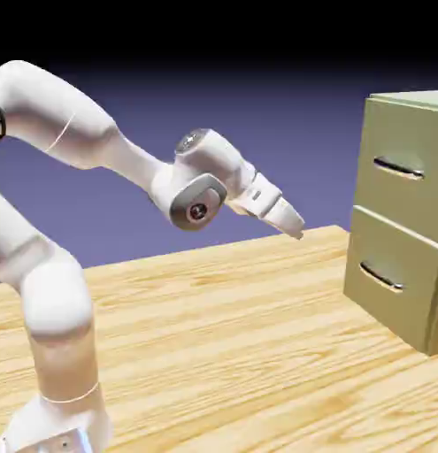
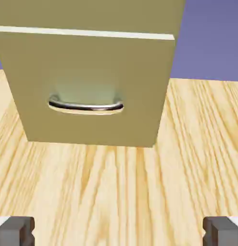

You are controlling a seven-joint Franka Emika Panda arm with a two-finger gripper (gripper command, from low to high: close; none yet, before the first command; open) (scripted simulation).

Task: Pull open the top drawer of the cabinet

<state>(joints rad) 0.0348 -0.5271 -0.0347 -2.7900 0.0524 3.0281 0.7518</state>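
Note:
The olive-green cabinet (image 1: pixel 430 265) stands at the exterior view's right on the wooden table. Its top drawer (image 1: pixel 408 150) is flush with the cabinet front and carries a thin silver bar handle (image 1: pixel 399 168). My gripper (image 1: pixel 295 228) hangs in the air well to the left of the cabinet, angled down toward it and touching nothing. In the hand view my gripper (image 2: pixel 119 233) is open, with both fingertips (image 2: pixel 15 230) far apart and only table between them. That view shows the lower drawer (image 2: pixel 92 62) with its handle (image 2: pixel 85 106); just a strip of the top drawer (image 2: pixel 87 13) shows above the seam.
The lower drawer (image 1: pixel 395 265) with its own silver handle (image 1: pixel 381 277) sits under the top one, closed. The wooden table (image 1: pixel 222 336) stretches between the arm's base and the cabinet.

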